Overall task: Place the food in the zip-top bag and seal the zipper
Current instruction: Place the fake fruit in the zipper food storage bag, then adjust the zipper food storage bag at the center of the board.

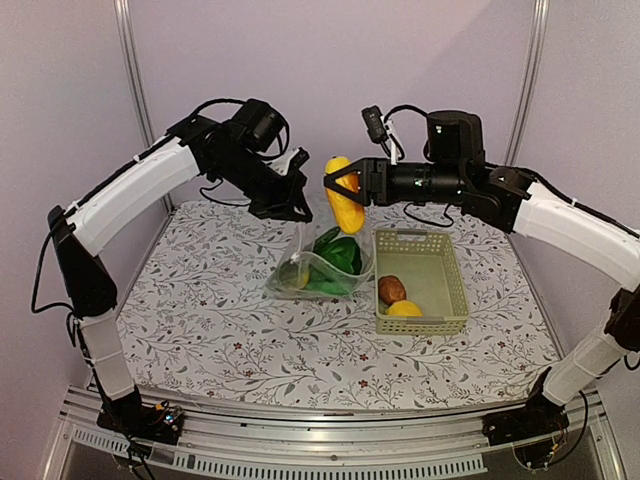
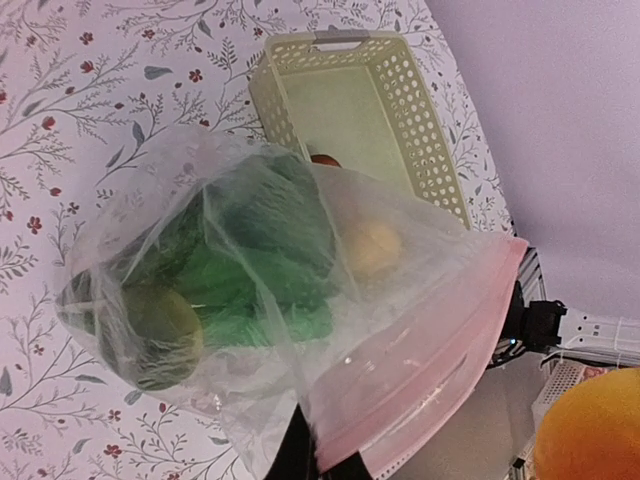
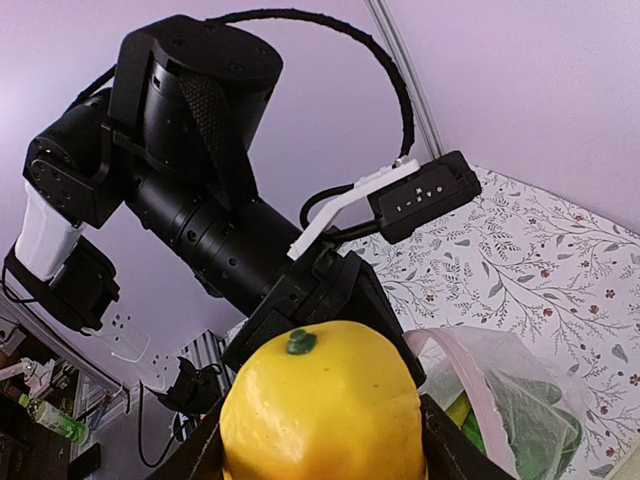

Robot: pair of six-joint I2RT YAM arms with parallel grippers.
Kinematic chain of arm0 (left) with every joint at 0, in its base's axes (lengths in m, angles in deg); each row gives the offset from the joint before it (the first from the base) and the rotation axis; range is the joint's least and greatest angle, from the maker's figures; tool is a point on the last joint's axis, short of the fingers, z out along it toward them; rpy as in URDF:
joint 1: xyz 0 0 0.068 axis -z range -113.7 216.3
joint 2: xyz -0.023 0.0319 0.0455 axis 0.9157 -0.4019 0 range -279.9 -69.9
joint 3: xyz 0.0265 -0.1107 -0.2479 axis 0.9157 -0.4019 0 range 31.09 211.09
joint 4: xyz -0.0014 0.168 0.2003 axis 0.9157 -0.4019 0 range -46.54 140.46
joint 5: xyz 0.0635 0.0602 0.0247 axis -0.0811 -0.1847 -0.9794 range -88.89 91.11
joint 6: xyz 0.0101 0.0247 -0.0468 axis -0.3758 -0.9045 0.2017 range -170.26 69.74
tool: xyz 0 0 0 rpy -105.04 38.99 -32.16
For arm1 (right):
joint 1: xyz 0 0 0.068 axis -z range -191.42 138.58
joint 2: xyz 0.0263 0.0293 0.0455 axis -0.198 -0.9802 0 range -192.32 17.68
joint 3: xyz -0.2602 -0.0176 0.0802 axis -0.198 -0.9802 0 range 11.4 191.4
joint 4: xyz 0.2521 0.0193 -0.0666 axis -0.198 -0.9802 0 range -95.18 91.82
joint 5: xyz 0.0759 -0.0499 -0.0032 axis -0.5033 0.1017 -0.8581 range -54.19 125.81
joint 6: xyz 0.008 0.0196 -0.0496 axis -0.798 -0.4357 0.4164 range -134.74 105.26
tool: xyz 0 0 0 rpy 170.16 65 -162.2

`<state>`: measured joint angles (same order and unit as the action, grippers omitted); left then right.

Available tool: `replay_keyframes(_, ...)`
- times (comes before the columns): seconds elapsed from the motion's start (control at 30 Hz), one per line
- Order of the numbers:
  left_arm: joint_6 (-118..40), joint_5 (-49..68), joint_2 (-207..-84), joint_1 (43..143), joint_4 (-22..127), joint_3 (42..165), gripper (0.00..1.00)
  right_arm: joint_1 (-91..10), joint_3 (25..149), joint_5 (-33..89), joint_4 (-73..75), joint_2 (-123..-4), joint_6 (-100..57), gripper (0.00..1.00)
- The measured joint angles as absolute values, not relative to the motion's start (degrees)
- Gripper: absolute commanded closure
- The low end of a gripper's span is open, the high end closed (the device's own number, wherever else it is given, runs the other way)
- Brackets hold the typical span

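My right gripper (image 1: pixel 338 184) is shut on the orange-yellow oval (image 1: pixel 346 196) and holds it in the air above the zip-top bag (image 1: pixel 322 265); in the right wrist view the oval (image 3: pixel 320 410) fills the space between the jaws. My left gripper (image 1: pixel 292 203) is shut on the bag's mouth edge and lifts it. In the left wrist view the pinkish zipper strip (image 2: pixel 430 340) curves away from my dark fingers (image 2: pixel 300 455). Green pieces (image 2: pixel 260 250) and a yellowish-green lump (image 2: pixel 160 335) lie inside the bag. The brown potato (image 1: pixel 391 289) and yellow lemon (image 1: pixel 404 309) lie in the basket.
The pale green basket (image 1: pixel 445 265) stands right of the bag, touching or nearly touching it. The floral cloth (image 1: pixel 210 300) covers the table. Walls and metal posts (image 1: pixel 130 60) close in the back and sides.
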<state>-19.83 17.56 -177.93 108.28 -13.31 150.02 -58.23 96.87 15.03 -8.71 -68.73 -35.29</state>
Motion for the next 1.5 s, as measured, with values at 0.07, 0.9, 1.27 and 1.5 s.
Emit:
replay_keyframes(0.07,-19.6,18.2,-177.9,107.8,-13.0,150.0,1.00,-59.3,96.8,15.3,-7.9,-70.6,-35.1,0.50)
replay_keyframes(0.9,-19.8,21.3,-177.9,104.8,-11.7,150.0,1.00,-64.8,107.6,17.8,-36.6,-72.8,-20.3,0.37)
replay_keyframes(1.27,-20.7,22.4,-177.9,104.5,-11.8,150.0,1.00,-68.7,118.9,27.5,-51.1,-85.9,-16.1,0.51)
replay_keyframes(1.5,-20.7,22.5,-177.9,104.5,-11.8,150.0,0.99,-68.6,121.6,31.4,-55.0,-88.9,-14.3,0.74)
